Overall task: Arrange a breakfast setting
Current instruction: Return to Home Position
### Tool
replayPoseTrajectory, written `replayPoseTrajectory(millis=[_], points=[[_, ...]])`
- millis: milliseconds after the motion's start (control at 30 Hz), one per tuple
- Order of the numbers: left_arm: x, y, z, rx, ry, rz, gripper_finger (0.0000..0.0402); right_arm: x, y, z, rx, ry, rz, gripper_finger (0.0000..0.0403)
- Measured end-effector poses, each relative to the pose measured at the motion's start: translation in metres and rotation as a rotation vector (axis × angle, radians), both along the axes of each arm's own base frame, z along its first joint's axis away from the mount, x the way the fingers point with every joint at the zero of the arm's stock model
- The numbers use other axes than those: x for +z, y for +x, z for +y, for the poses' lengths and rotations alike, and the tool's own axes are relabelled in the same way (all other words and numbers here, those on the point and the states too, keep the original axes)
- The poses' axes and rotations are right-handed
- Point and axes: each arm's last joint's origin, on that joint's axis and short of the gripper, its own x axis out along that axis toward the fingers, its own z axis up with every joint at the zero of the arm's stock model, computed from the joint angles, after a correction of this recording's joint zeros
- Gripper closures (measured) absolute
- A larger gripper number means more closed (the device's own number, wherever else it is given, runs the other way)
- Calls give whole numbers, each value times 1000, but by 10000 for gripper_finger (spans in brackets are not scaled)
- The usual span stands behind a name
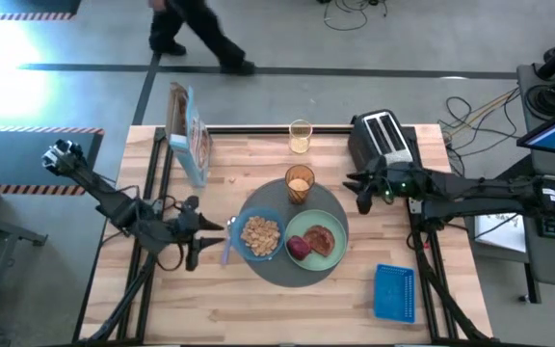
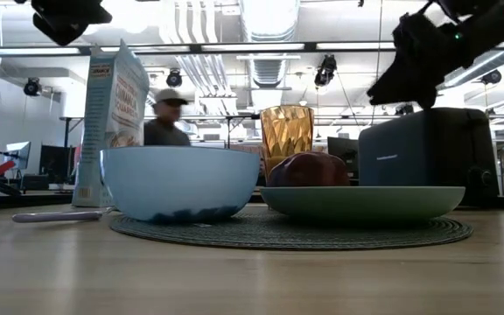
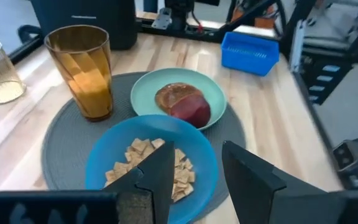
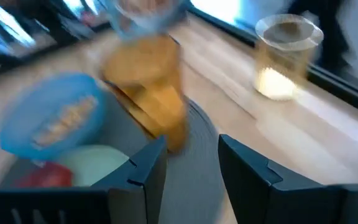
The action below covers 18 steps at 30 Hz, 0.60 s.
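The pale plank wooden table [image 1: 258,308] stands on a grey concrete floor, and a person [image 1: 196,29] is walking past its far edge. Between the two grippers lies the round dark-grey mat [image 1: 328,204], flat and ribbed like woven cord. A black toaster [image 1: 383,135] sits behind the right gripper [image 1: 359,191], and an upright cereal box [image 1: 189,130] stands well beyond the left gripper [image 1: 205,234].

On the mat, the pale green plate [image 3: 145,99] is on the right gripper's side and holds a toast slice and a red apple [image 3: 191,113]. The small blue bowl [image 1: 260,234], smooth and filled with cereal squares, is on the left gripper's side. The faceted amber glass of orange drink [image 1: 300,183] stands upright just off the right gripper's tips.

The pale spoon [image 1: 227,241] lies off the mat, between the left fingertips and the bowl. Its long axis runs front to back along the table, with the paler end toward the far edge.

Both grippers hover with their jaws released and nothing between them.
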Motion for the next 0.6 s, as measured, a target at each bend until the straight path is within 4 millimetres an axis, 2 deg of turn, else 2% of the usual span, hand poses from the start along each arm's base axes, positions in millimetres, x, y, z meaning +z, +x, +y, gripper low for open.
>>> replayPoseTrajectory(millis=[200,400,600], points=[[-15,4,-8,49,61,29,283,-28,0,2,34,-14,-80,268],[-31,7,-10,76,24,-4,283,-46,-2,5,66,-19,-159,268],[-37,7,-10,69,-8,-60,283,-67,-7,9,114,-20,-209,268]])
